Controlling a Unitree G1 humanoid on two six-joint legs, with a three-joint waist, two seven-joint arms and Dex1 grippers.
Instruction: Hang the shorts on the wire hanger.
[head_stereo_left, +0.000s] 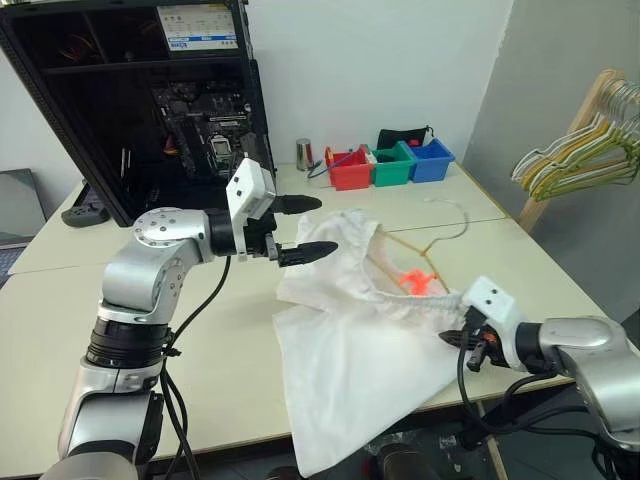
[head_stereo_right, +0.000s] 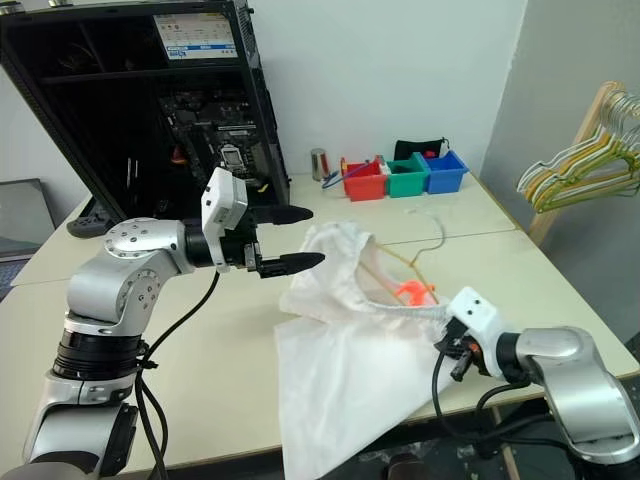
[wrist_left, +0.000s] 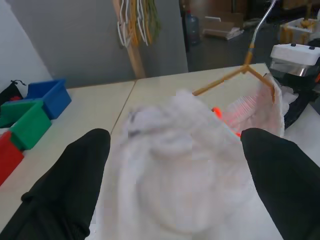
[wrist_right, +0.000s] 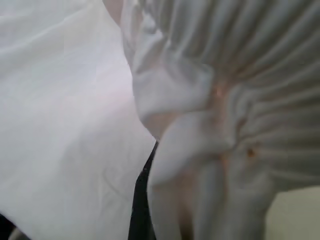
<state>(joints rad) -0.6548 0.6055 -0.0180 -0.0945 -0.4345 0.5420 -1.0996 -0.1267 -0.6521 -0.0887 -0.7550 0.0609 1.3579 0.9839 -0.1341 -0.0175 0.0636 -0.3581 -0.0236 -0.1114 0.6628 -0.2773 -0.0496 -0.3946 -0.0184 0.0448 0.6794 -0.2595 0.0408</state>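
The large floppy white fabric shorts (head_stereo_left: 350, 330) lie crumpled on the pale worktop (head_stereo_left: 120, 340), their lower part spilling over its near edge and cut off below. The thin yellow-orange wire hanger (head_stereo_left: 425, 243) lies partly under the bunched cloth toward the worktop's right side; its hook and both angled arms show, and much of the rest is buried. An orange-red drawstring (head_stereo_left: 418, 282) peeks out of the gathered waistband. The left gripper (head_stereo_left: 308, 228) hangs above the cloth's far edge, black fingers (wrist_left: 70, 185) spread wide, nothing between them. The right gripper (head_stereo_left: 462, 338) sits at the near right edge, clamped tight on the ribbed waistband, its fingertips swallowed by fabric.
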